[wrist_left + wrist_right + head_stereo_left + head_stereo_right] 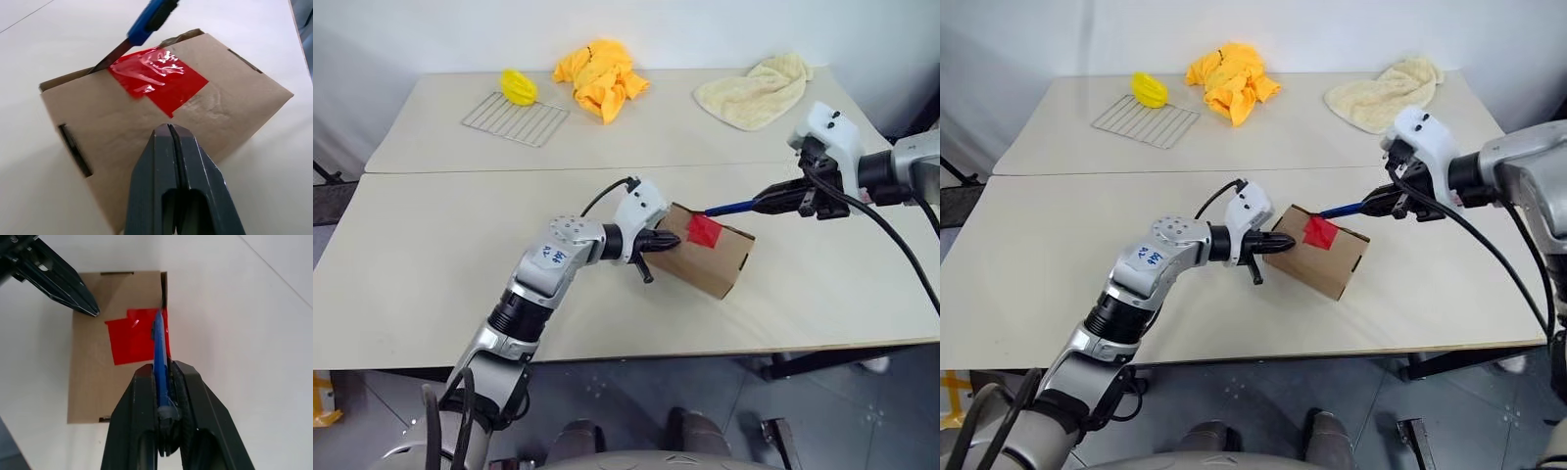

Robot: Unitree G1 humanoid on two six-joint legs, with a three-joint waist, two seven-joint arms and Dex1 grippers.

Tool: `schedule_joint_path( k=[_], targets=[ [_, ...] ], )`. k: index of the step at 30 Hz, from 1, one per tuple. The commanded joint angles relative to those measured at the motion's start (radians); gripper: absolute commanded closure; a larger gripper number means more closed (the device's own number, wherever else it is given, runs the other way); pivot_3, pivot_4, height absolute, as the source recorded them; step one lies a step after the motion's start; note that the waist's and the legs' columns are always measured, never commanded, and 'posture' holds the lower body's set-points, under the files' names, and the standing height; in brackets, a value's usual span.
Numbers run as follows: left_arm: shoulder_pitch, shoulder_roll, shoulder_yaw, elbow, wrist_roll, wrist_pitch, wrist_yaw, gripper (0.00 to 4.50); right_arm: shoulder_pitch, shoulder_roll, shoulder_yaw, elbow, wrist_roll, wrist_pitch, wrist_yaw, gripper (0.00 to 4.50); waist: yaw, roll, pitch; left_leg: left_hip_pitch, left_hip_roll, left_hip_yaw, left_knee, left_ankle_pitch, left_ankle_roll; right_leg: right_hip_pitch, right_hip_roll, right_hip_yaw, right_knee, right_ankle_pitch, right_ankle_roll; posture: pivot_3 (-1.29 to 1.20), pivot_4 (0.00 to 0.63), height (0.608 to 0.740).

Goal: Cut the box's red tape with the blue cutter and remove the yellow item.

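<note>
Cutting is under way but, as far as the pictures show, not finished: the tape lies across the flap seam of the box in one piece, wrinkled and glossy, with the blade of the cutter set at the edge of the tape where the seam meets the box's edge. The right gripper has its jaws clamped on the cutter's blue handle, reaching in from the side of the box away from the left arm. The left gripper has its jaws closed on nothing, their joined tip pressed against the box face just beside the tape, which I judge steadies the box for the cut. The box sits tilted on the bench, near its front edge, with its flaps closed, so what is inside cannot be seen; thin slots show in its sides. Left to do, in my reading: slice through the tape along the seam, open the flaps and take out the yellow item. Well beyond the box, at the far side of the bench, lie a wire rack with a small yellow object on it, a crumpled yellow cloth and a cream towel.
</note>
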Motion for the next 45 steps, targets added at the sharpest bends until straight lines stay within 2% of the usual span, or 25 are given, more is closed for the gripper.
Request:
schedule_joint_path(
  k=[1, 6, 15, 24, 42, 45],
  targets=[
    [-0.012, -0.013, -0.020, 0.019, 0.018, 0.006, 0.008, 4.50, -0.049, 0.021, 0.100, 0.068, -0.064, 0.011, 0.059, 4.35, 0.000, 0.000, 0.000, 0.000, 0.000, 0.000, 0.000, 0.000, 0.000, 0.000, 0.000, 0.000, 0.000, 0.000, 0.000, 0.00, 0.150, 0.740],
    [-0.015, -0.022, -0.017, 0.034, 0.027, 0.005, 0.020, 4.50, -0.107, 0.045, 0.174, 0.156, -0.147, -0.013, 0.108, 4.35, -0.002, 0.000, 0.000, 0.001, 0.000, 0.000, 0.001, 0.000, 0.000, 0.001, 0.000, 0.000, 0.001, 0.000, 0.000, 0.00, 0.150, 0.740],
    [-0.017, -0.020, -0.014, 0.053, 0.042, 0.000, 0.033, 4.50, -0.159, 0.062, 0.232, 0.225, -0.252, -0.081, 0.210, 4.35, -0.003, 0.000, 0.000, 0.003, 0.000, 0.000, 0.004, 0.000, 0.000, 0.002, 0.000, 0.001, 0.004, 0.001, -0.001, 0.00, 0.150, 0.740],
    [-0.017, -0.028, -0.016, 0.064, 0.046, -0.012, 0.034, 4.50, -0.204, 0.125, 0.248, 0.249, -0.299, -0.092, 0.281, 4.35, -0.009, 0.000, 0.000, 0.003, 0.000, 0.000, 0.004, 0.000, 0.000, 0.002, 0.000, 0.001, 0.005, 0.001, -0.001, 0.00, 0.150, 0.740],
    [-0.019, -0.038, -0.010, 0.088, 0.049, -0.029, 0.037, 4.50, -0.209, 0.085, 0.338, 0.258, -0.423, -0.095, 0.423, 4.35, -0.013, 0.000, 0.000, 0.003, 0.000, 0.000, 0.004, 0.000, 0.000, 0.002, 0.000, 0.001, 0.005, 0.001, -0.001, 0.00, 0.150, 0.740],
    [-0.023, -0.039, -0.007, 0.099, 0.051, -0.036, 0.037, 4.50, -0.230, 0.124, 0.323, 0.295, -0.429, -0.105, 0.400, 4.35, -0.012, 0.000, 0.000, 0.003, 0.000, 0.000, 0.004, 0.000, 0.000, 0.002, 0.000, 0.001, 0.005, 0.001, -0.001, 0.00, 0.150, 0.740]
  ],
)
